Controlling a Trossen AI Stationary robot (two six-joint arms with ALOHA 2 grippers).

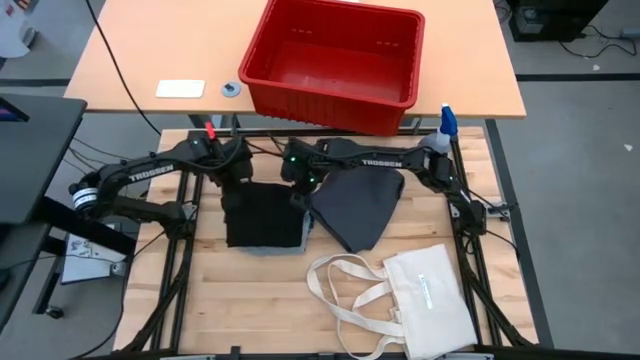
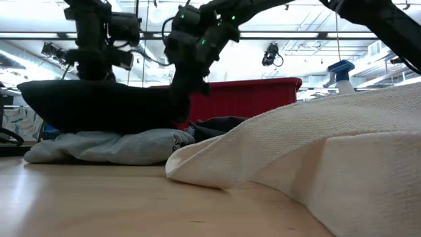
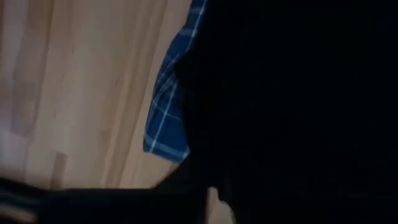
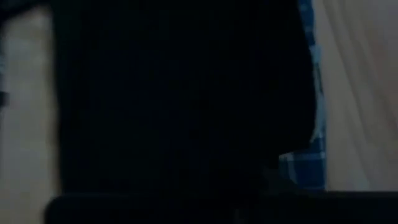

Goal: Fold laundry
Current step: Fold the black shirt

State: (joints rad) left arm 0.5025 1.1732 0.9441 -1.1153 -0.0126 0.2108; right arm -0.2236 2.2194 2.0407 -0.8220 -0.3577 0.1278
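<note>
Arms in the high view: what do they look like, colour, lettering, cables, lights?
Both arms are matte black with jointed tubular links. White TROSSEN lettering runs along the left arm and the right arm. Black cables loop beside the joints. Green lights glow near the right arm's wrist. The left arm has a white band at its elbow and a small red part by its wrist.

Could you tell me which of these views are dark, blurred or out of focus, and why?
Both wrist views are nearly black, filled by the black garment, soft, with only a plaid edge and parts of the table lit. In the low view, the near tote bag looms large and soft. The high view is evenly lit and sharp.
</note>
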